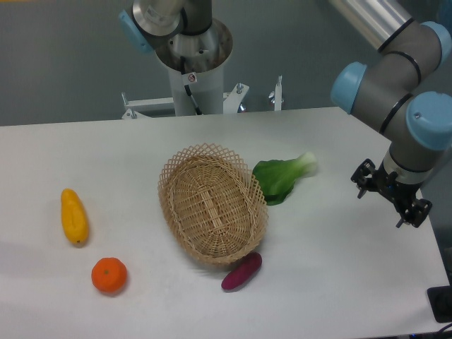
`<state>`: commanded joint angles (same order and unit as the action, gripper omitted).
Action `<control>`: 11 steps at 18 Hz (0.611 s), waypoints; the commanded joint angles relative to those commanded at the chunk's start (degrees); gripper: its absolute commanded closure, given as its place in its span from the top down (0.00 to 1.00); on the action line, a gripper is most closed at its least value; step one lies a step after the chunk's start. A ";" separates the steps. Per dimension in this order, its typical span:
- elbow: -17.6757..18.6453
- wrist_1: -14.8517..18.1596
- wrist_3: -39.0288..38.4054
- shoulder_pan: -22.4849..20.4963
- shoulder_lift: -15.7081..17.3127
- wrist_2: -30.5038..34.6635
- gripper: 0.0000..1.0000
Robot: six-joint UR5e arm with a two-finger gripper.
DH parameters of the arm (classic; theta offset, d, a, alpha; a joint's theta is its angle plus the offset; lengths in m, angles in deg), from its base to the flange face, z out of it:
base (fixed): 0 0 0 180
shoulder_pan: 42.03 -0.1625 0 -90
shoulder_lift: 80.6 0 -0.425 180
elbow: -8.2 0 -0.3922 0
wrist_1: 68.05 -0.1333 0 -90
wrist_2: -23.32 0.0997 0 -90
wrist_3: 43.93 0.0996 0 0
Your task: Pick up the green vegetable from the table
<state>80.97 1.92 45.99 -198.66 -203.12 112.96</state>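
The green vegetable [280, 179] lies on the white table [332, 268], right of centre, its dark leaves against the wicker basket and its pale stem end pointing to the back right. My gripper [390, 197] hangs near the table's right edge, well to the right of the vegetable and apart from it. Its black fingers [364, 176] stand apart with nothing between them.
An oval wicker basket [212, 205] sits in the middle of the table, touching the vegetable's leaves. A purple eggplant-like piece [241, 272] lies by the basket's front rim. A yellow oblong fruit [74, 215] and an orange [109, 275] lie at the left. The arm's base post [194, 70] stands behind the table.
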 joint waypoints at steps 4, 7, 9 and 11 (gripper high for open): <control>0.26 0.00 0.00 0.09 0.09 0.09 1.00; 0.61 -0.09 0.00 0.00 0.17 -0.09 1.00; 1.40 -1.05 0.00 -0.09 0.44 -0.61 1.00; 2.28 -2.28 -0.35 -0.26 0.79 -0.79 1.00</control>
<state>83.26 -0.36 45.64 -198.92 -202.33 112.17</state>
